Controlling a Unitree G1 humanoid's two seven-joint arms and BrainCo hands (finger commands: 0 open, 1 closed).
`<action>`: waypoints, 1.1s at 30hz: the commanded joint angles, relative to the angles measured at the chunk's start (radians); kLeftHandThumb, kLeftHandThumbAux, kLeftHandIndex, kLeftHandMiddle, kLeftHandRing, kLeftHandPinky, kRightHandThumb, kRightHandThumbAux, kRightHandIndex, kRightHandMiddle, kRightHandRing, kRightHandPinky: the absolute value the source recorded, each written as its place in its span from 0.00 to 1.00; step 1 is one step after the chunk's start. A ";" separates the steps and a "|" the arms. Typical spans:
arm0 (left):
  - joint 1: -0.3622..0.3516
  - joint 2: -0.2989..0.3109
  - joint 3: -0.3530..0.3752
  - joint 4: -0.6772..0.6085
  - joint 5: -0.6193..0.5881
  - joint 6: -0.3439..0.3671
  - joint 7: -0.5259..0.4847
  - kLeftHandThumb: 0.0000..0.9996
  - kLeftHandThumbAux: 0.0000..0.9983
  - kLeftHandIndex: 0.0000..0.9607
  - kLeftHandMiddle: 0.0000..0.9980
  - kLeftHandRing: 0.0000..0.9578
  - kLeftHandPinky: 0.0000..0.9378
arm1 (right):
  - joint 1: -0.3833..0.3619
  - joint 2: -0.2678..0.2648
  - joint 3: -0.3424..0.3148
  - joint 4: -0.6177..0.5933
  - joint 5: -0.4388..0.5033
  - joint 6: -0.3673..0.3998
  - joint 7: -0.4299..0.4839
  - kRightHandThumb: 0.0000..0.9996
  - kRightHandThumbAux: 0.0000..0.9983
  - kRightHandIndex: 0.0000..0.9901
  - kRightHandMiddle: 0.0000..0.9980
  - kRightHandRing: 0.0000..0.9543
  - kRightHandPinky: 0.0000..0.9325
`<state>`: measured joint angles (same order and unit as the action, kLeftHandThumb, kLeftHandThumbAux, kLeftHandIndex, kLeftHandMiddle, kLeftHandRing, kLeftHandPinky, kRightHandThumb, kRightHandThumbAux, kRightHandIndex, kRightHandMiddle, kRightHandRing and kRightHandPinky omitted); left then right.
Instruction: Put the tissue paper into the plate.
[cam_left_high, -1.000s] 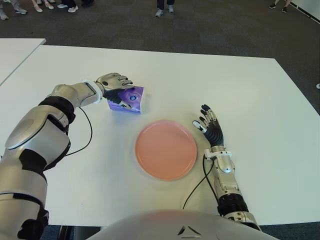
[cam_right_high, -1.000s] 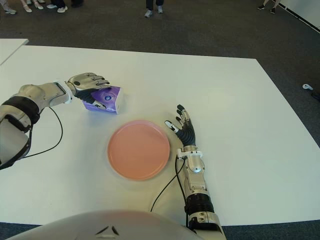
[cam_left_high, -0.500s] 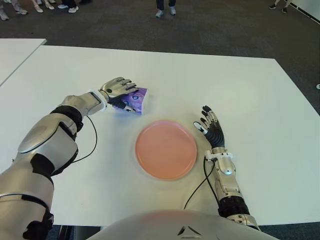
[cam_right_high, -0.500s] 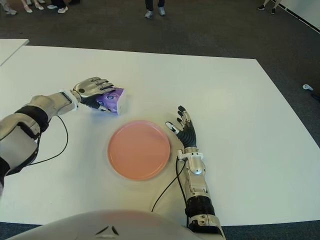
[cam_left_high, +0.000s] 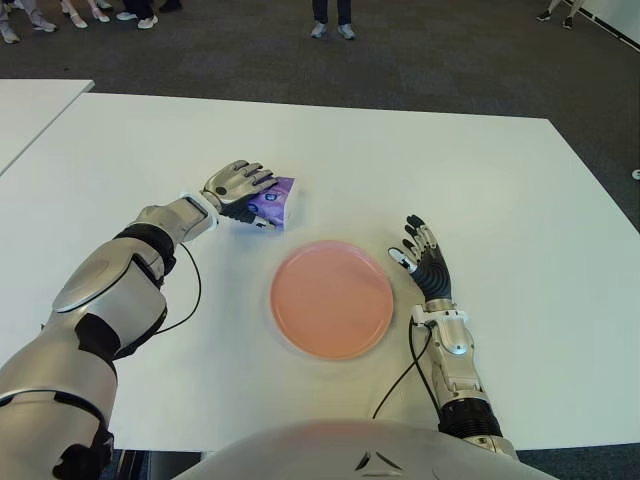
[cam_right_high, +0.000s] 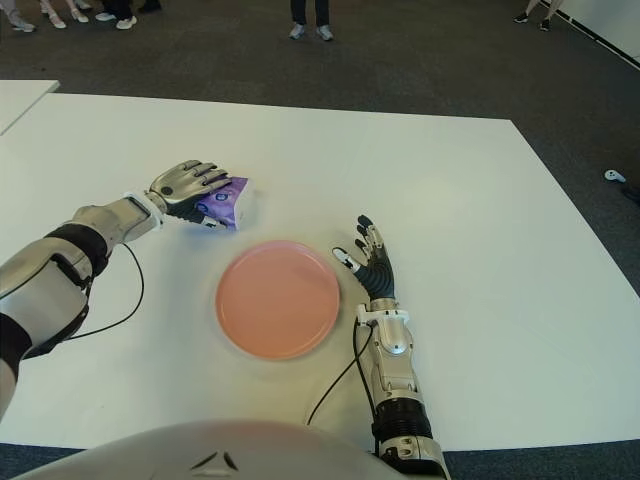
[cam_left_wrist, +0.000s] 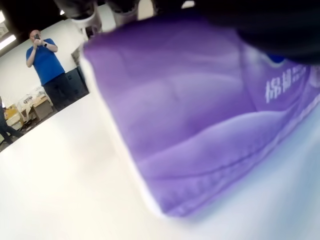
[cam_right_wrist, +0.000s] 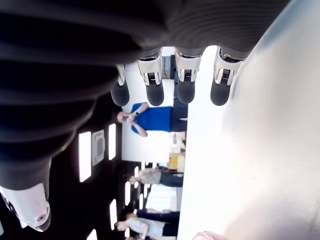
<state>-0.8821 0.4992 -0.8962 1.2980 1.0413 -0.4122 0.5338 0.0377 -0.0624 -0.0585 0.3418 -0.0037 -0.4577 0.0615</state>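
Eye views: the left hand (cam_left_high: 238, 184) is open around the purple tissue paper (cam_left_high: 272, 201) on the white table (cam_left_high: 480, 180), just beyond the empty pink plate (cam_left_high: 331, 299) — apart from it. The right hand (cam_left_high: 425, 262) shows right of the plate.

Left wrist view: the pack fills the frame.

Right wrist view: fingers (cam_right_wrist: 186, 82) extended, holding nothing — people stand beyond.

left hand (cam_left_high: 237, 182): bare table (cam_left_high: 420, 160) beyond and to its outer side | toward the body and inward: pink plate (cam_left_high: 331, 298), nothing between | right hand (cam_left_high: 422, 262): just beside plate's far edge, blocking that side
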 joint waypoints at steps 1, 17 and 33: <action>0.103 -0.041 -0.025 0.031 0.013 -0.018 -0.036 0.38 0.08 0.00 0.00 0.00 0.00 | 0.042 -0.005 0.002 0.017 0.003 0.026 0.007 0.00 0.60 0.00 0.00 0.00 0.00; 0.123 -0.062 -0.007 0.032 -0.045 -0.021 -0.055 0.39 0.09 0.00 0.00 0.00 0.00 | 0.051 -0.014 0.001 0.009 0.004 0.018 0.022 0.00 0.60 0.00 0.00 0.00 0.00; 0.093 -0.037 0.003 0.029 -0.067 -0.052 -0.036 0.41 0.13 0.00 0.00 0.00 0.04 | 0.057 -0.020 0.004 0.002 0.008 0.017 0.034 0.00 0.60 0.00 0.00 0.00 0.00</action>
<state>-0.8493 0.4850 -0.8646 1.3031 0.9420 -0.4270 0.5400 0.0621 -0.0813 -0.0567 0.3198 -0.0025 -0.4618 0.0889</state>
